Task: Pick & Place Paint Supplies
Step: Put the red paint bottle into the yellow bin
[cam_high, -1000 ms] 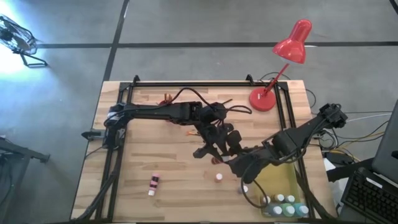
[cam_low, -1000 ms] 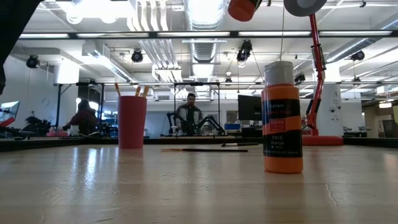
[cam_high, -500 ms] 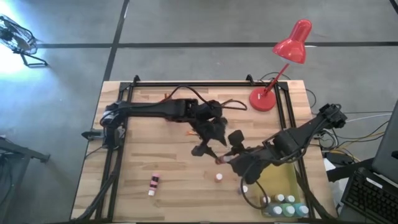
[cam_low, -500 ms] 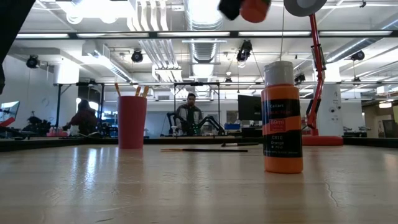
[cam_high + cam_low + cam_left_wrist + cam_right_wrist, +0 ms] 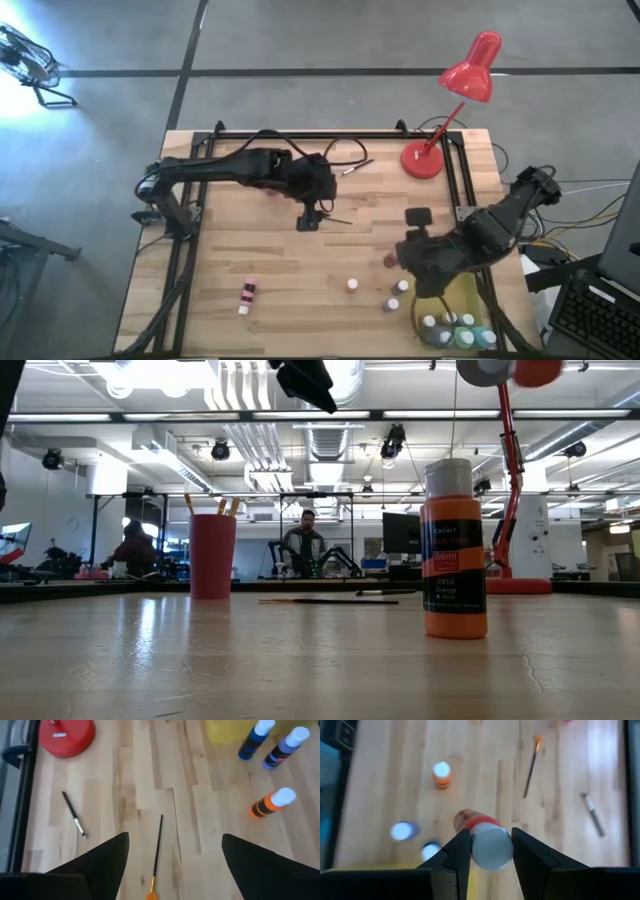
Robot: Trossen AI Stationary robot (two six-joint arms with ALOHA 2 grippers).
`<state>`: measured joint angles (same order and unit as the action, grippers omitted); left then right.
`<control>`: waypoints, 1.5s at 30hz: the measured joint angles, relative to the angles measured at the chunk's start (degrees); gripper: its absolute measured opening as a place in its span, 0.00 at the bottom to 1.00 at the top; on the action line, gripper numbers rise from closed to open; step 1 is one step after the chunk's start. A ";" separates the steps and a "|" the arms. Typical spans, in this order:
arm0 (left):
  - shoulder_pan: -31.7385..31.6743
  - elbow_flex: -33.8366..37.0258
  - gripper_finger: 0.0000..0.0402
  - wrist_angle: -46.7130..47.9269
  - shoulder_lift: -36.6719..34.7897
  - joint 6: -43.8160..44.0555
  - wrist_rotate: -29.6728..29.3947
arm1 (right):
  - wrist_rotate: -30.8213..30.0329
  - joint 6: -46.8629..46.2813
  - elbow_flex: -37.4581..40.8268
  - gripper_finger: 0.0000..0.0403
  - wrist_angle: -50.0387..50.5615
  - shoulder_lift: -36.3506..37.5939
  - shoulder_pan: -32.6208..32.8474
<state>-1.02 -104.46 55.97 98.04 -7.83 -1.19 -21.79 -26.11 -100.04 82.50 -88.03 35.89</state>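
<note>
Pale wooden boards make the counter (image 5: 250, 255), which carries both dark arms. The red desk lamp (image 5: 455, 95) stands at the far right corner, well beyond the right pincer. The flat yellow tray (image 5: 460, 298) lies at the near right corner, just below and beside the right arm, and several white-capped bottles (image 5: 458, 322) stand together at its near end.

The right pincer (image 5: 490, 845) hangs above the counter, near the inner edge of the tray. Its two fingers are closed on a red paint bottle (image 5: 482, 837), which lies between them with its white cap towards the wrist camera. In the high view this bottle shows only as a small reddish spot just beside the pincer.

The left pincer (image 5: 172, 865) is held over the middle of the counter, well apart from the right one. Its fingers stand wide apart and there is nothing between them. Directly under the gap lies a thin paintbrush (image 5: 156, 854) with an orange end. A second, dark brush (image 5: 74, 820) lies further away, towards the lamp base.

An orange bottle (image 5: 272, 803) stands upright on the counter between the two pincers, nearer to the right one. Two blue bottles (image 5: 277, 745) stand beyond it, just beside the tray. In the low view the orange bottle (image 5: 454, 550) is close to the camera. A pink bottle (image 5: 246, 295) lies on its side near the front edge, well apart from both pincers.
</note>
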 joint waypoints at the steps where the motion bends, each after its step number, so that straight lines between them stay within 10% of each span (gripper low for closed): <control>1: 0.00 1.38 0.80 -1.23 -0.88 0.37 -0.28 | 0.45 -2.35 -0.32 0.28 0.72 0.11 0.88; 22: -0.03 38.11 0.80 -44.61 -23.63 4.73 -11.04 | 3.60 -44.98 0.13 0.28 7.55 0.63 15.17; 45: -2.22 41.17 0.79 -58.51 -23.93 -1.77 -13.75 | 14.83 -76.31 16.02 0.28 7.54 0.64 24.46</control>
<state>-3.23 -63.29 -2.55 74.11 -9.61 -14.94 -6.96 -102.42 -84.02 90.04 -87.39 60.35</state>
